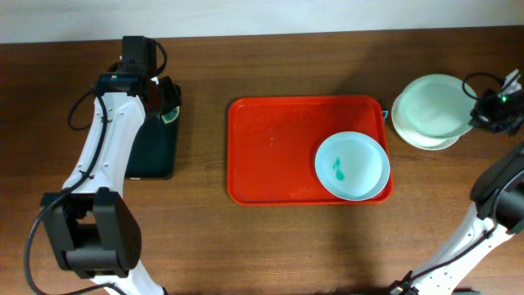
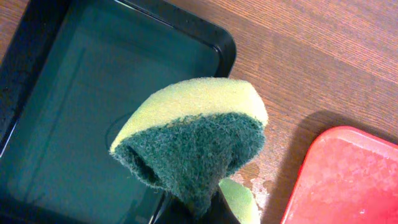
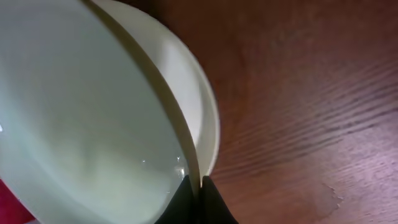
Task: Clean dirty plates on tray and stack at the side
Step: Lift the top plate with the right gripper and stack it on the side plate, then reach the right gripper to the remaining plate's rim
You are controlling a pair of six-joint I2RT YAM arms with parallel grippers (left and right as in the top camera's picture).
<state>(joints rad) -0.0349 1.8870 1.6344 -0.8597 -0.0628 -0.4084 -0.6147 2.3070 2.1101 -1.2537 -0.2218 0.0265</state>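
Left arm point(image 1: 102, 147) nearest your overhead cam, tray point(image 1: 278, 147) mid-table, smeared plate point(image 1: 352, 166) in its near-right corner, black tray point(image 1: 151, 156) below your left gripper point(image 1: 168, 106) clamped on sponge point(image 2: 193, 143), right gripper point(image 3: 196, 199) pinching rim of tilted plate point(image 3: 81, 124), over bottom plate point(image 3: 193, 99) just right of tray

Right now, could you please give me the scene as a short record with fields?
left tool: shut on sponge, above black tray
right tool: shut on rim of top plate
stack: top plate overlapping lower plate, on the table beside the right end of red tray
on red tray: one dirty plate with teal smear, at its right end
left to clean: that one dirty plate
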